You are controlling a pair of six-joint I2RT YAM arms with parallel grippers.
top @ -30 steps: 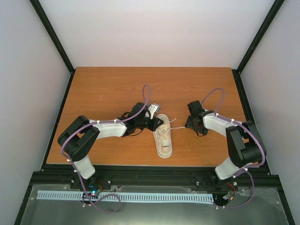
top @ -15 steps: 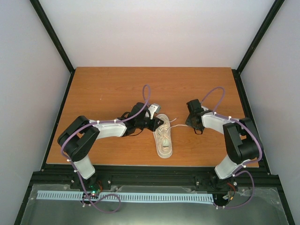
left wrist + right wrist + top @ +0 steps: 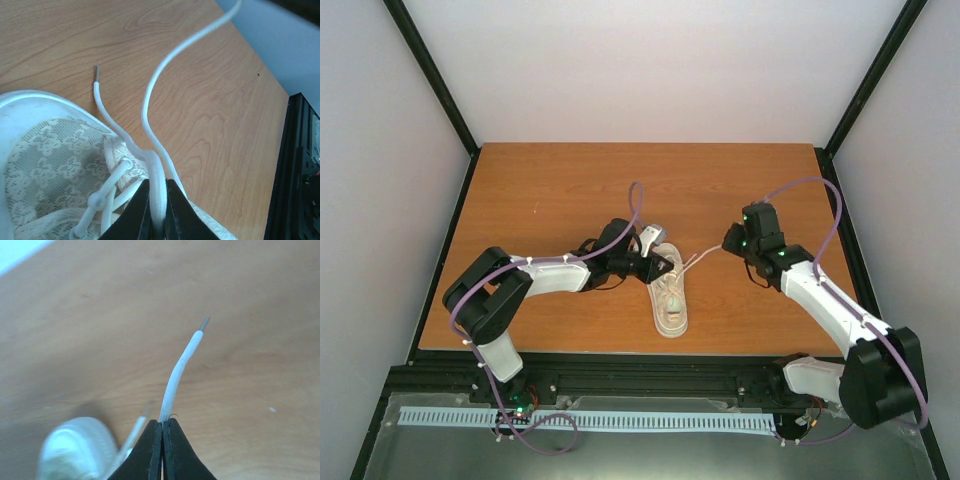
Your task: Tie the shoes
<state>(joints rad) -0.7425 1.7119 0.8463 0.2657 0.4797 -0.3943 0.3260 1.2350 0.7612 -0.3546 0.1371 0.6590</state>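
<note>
A cream low-top sneaker (image 3: 671,300) is seen lying sole-down on the table (image 3: 550,190), in its near half and close to the middle, with its length running from near to far. Its sole is pale, and in the left wrist view the upper (image 3: 55,165) shows a lacy woven pattern inside a white rim. Thin white laces (image 3: 152,100) are threaded through the eyelets. One free end, tipped with a small grey sleeve, rests on the wood just beside the rim. A second strand rises away toward the upper right.

The left claw (image 3: 156,212) is pinched narrow on the laces right at the sneaker's eyelets, at its far end (image 3: 665,265). The right claw (image 3: 161,437) is closed tight on a strand near its tip, which sticks out beyond the fingers with its grey end showing. In the overhead view this claw (image 3: 728,241) is held to the right of the sneaker, apart from it, and a strand (image 3: 700,257) is stretched between them.

Compared with a second ago, the right arm has been unfolded: its elbow, then raised beside the table's right edge, is now lowered and stretched out, and the right claw has been raised and shifted slightly farther. The strand, earlier slack on the wood, has been drawn up straighter. The left arm and sneaker are practically unmoved.
</note>
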